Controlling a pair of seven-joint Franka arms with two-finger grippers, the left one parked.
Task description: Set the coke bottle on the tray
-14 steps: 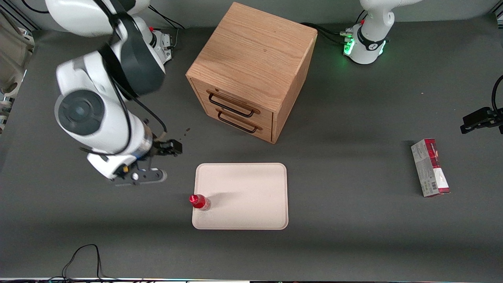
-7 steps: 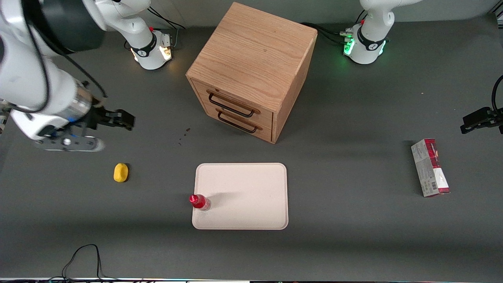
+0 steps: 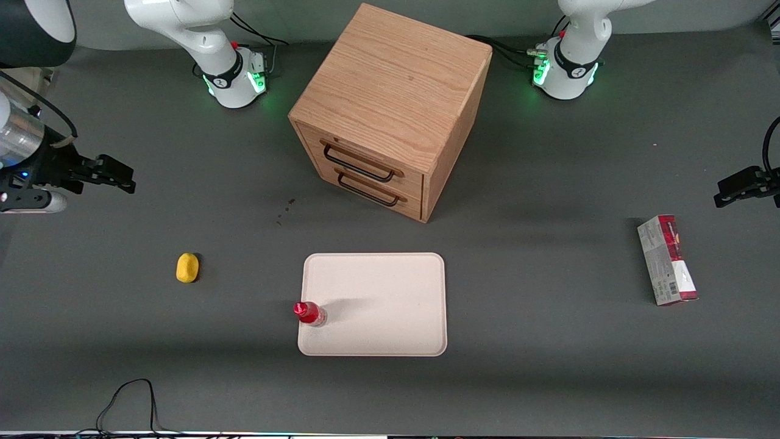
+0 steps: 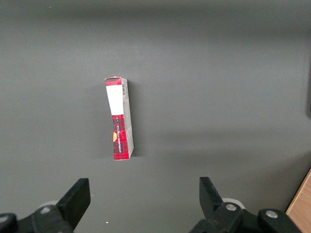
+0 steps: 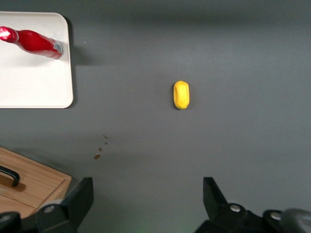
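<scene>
The coke bottle stands upright on the cream tray, at the tray's edge toward the working arm's end; the wrist view shows the bottle on the tray too. My gripper hangs high above the table at the working arm's end, far from the tray. It is open with nothing between its fingers, and bare grey table shows in the gap of the gripper.
A yellow oval object lies on the table between my gripper and the tray, seen also from the wrist. A wooden two-drawer cabinet stands farther from the front camera than the tray. A red-and-grey carton lies toward the parked arm's end.
My arm has swung away from the tray toward its own end of the table and risen. That uncovered the yellow object. The bottle has stayed still on the tray.
</scene>
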